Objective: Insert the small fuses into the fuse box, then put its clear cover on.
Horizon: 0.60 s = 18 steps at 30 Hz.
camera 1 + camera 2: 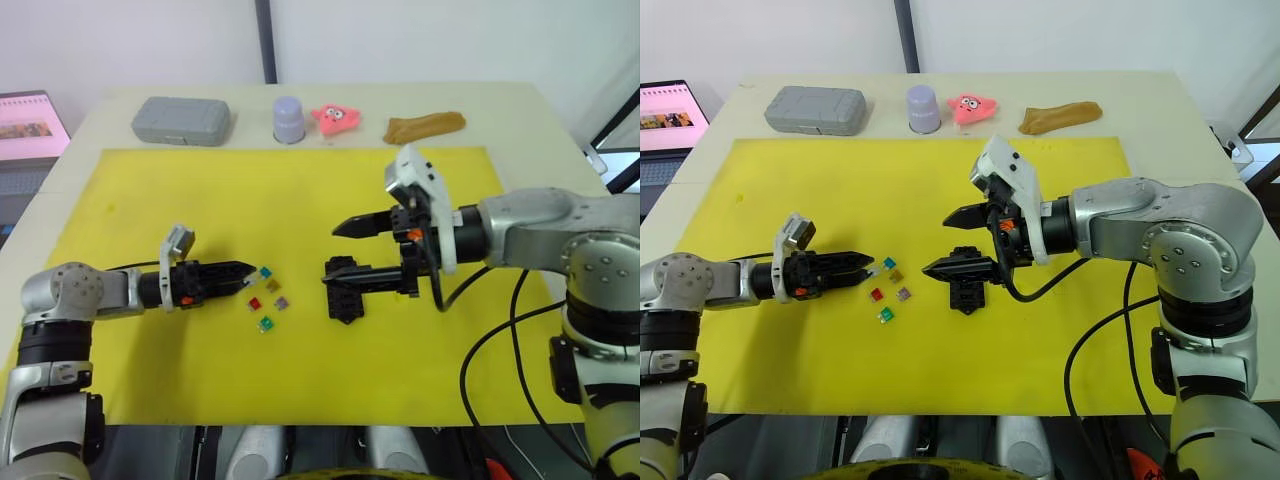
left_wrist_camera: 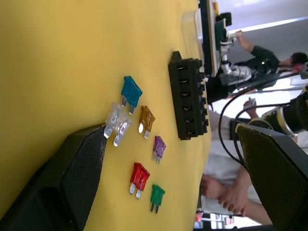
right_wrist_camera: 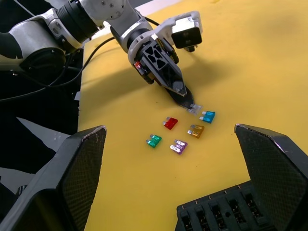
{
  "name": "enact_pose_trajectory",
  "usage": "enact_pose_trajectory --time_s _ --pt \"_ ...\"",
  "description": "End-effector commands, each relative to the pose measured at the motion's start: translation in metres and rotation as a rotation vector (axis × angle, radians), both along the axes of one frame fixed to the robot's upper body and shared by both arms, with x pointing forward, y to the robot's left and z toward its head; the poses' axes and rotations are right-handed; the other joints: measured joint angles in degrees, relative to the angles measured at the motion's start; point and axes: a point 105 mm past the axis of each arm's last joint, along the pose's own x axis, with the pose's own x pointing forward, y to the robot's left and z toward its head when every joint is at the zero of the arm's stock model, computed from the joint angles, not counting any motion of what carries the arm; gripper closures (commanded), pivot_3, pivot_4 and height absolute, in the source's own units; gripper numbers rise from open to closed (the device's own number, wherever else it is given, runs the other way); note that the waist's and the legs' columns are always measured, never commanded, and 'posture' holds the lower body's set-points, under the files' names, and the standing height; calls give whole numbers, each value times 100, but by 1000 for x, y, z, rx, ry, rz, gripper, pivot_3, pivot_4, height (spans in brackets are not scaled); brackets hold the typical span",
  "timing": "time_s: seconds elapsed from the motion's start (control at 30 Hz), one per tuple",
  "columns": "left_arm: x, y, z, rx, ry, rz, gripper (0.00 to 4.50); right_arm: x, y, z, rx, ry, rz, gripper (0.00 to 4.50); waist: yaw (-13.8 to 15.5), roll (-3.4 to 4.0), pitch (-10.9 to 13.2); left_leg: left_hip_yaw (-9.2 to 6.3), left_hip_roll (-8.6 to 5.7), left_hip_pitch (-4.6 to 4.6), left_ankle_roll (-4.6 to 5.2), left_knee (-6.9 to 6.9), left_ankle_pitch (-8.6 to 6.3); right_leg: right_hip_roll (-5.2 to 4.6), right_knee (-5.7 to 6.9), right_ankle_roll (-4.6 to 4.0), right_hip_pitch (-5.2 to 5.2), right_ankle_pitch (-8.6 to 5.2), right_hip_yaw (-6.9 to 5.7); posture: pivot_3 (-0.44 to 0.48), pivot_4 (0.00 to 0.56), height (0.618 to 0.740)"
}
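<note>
Several small fuses lie loose on the yellow mat: teal, grey, yellow-brown, purple, red and green. My left gripper is open, and its lower finger's tip rests by the grey fuse. The black fuse box lies just right of the fuses, its slots bare. My right gripper hangs open over the box's far end. A pale translucent piece shows beyond the box; I cannot tell whether it is the clear cover.
Along the table's far edge stand a grey case, a lavender cup, a pink toy and a brown object. A laptop sits off the left side. A person's hands show beyond the mat.
</note>
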Motion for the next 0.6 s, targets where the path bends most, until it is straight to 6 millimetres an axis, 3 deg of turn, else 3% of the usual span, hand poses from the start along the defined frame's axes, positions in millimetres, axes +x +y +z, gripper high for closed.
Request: enact_pose_trajectory --time_s 0.03,0.37,0.47,0.6 --pt "-4 0 -12 31 44 -11 50 -2 2 6 9 -53 5 0 0 0 0 0 0 0 0 0 0 1 0 0 0 0 0 0 150 740" --pt "5 14 -32 94 47 86 50 -1 3 7 18 -64 -1 0 -7 8 -6 0 4 6 -2 0 2 3 5 0 2 0 2 0 150 740" --pt "9 12 -37 94 49 109 877 0 3 8 19 -67 -1 0 -4 18 -12 -2 4 9 -1 0 2 3 9 0 5 0 2 0 150 740" --pt "7 7 -40 92 42 99 2870 0 3 8 19 -70 0 0 -3 17 -13 -2 4 8 -1 0 4 3 9 1 4 0 2 0 150 740"
